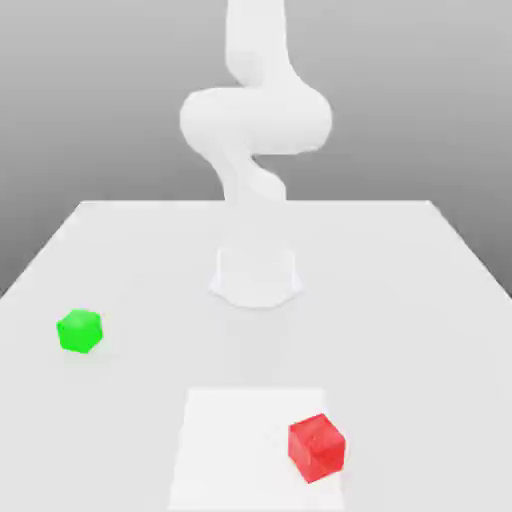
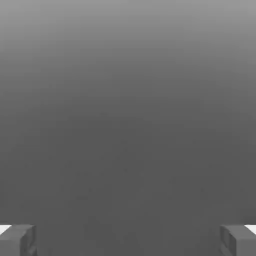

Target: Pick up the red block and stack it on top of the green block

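Between the wide-apart fingers (image 2: 17,240) of the gripper (image 2: 128,241) nothing is being held, so the reach is only beginning: the hand is needing to travel to the red block (image 1: 317,448), lying well apart from the green block (image 1: 79,331).

In the exterior view the arm (image 1: 255,120) is cut off by the upper edge, and the pale square patch (image 1: 240,450) on the table (image 1: 420,300) runs out at the lower edge. In the hand view the two fingertips (image 2: 17,240) are cut by the picture's edges.
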You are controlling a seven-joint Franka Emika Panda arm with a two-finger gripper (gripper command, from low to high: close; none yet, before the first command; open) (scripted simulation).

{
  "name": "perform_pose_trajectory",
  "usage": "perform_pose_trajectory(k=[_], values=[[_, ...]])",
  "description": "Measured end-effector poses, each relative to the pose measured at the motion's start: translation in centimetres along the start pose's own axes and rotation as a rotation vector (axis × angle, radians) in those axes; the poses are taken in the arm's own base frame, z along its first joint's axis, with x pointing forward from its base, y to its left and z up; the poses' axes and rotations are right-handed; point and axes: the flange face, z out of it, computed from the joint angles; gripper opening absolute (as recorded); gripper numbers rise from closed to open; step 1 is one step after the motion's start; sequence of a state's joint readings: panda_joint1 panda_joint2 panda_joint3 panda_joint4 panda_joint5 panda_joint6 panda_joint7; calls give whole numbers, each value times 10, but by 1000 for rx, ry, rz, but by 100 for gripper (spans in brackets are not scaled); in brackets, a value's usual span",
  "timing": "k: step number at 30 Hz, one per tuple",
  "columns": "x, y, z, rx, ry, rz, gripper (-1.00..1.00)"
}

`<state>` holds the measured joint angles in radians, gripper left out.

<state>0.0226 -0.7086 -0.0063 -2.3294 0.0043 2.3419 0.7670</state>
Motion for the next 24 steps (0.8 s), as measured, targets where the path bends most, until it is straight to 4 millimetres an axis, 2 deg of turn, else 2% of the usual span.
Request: perform_pose_trajectory(k=[6,13,18,22,24], values=[[-33,9,130,-104,-167,-102,0],[-103,43,257,-221,-353,-225,0],[-167,83,328,-305,-485,-319,0],[-220,125,371,-373,-588,-391,0],[-236,140,390,-386,-606,-403,0]])
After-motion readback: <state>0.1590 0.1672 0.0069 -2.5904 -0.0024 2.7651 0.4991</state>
